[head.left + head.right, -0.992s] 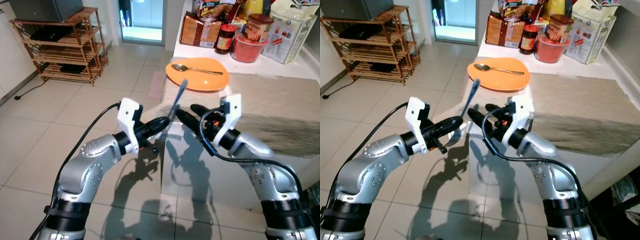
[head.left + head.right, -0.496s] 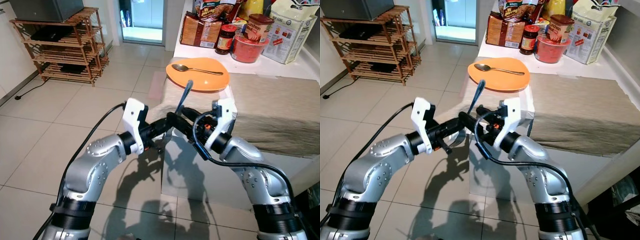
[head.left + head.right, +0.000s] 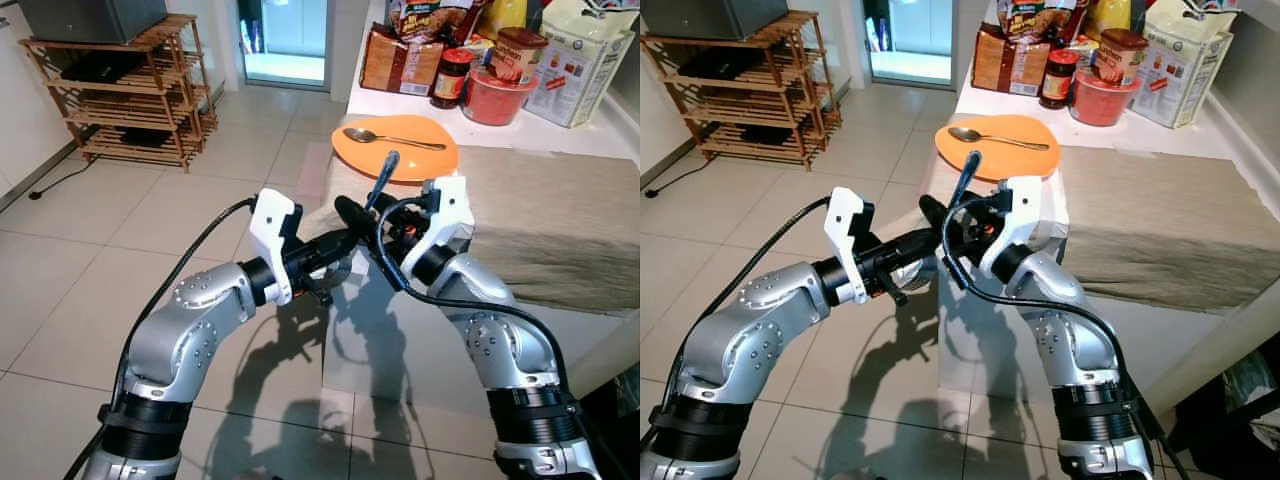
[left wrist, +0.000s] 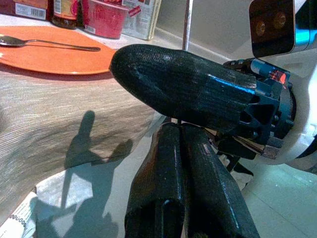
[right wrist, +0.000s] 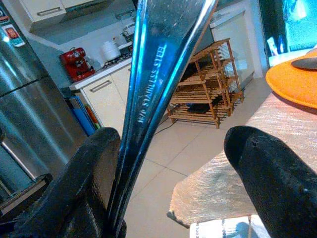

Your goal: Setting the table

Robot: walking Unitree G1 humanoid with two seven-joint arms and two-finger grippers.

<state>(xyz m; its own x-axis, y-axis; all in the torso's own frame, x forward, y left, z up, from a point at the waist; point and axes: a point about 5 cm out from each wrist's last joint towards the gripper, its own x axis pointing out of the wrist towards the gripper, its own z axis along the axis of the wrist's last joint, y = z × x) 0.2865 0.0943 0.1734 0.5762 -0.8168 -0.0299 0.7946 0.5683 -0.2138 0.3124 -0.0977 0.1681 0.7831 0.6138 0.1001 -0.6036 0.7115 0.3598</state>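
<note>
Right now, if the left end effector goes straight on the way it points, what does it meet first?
Probably the right end effector, which crosses just ahead of the left end effector; past it lies the cloth-covered table. Depth is unclear.

The utensil [image 3: 381,178] rising between the two sets of jaws hides its lower end behind them, so its kind stays unclear. Its top runs off the edge in the right wrist view.

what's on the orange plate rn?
One metal spoon lies across the orange plate, bowl toward the robot's left. The plate's near rim is partly covered by the utensil handle between the grippers.
</note>
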